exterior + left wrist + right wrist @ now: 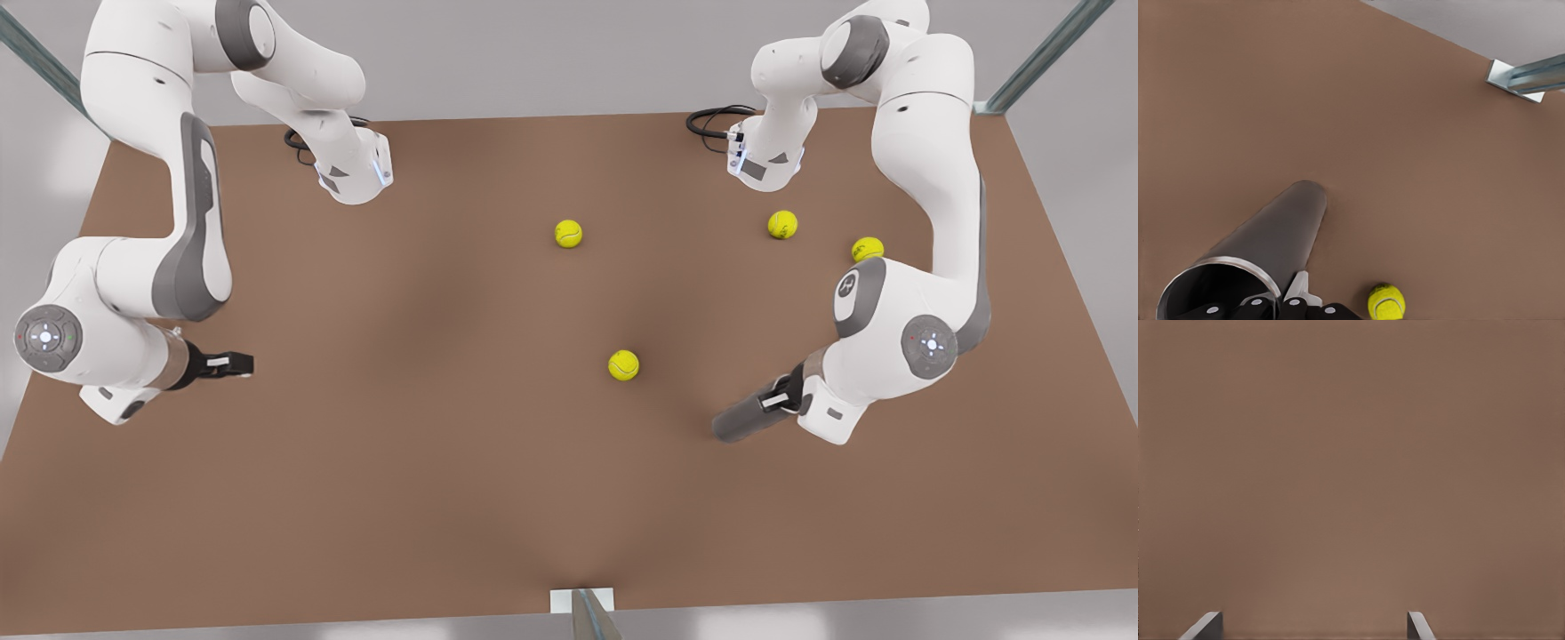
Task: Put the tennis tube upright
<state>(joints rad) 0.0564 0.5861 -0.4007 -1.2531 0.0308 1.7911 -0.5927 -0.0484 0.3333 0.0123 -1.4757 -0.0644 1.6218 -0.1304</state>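
Observation:
The grey tennis tube (740, 420) is held slanted over the brown table (427, 462) at the front view's right. Its lighter-rimmed open end points at my left gripper (781, 400). In the left wrist view the tennis tube (1281, 233) stretches away from the camera, and my left gripper (1279, 297) is shut on its wall at the rim, one finger inside and one outside. My right gripper (233, 364) hovers at the front view's left, far from the tube. The right wrist view has my right gripper (1315, 628) open over bare table.
Several yellow-green tennis balls lie loose: one (623, 365) near the tube, also seen as the ball (1386, 301) in the left wrist view, one toward the back of the table (569, 234), two by the arm on the front view's right (782, 224). A metal post (587, 613) stands at the near edge.

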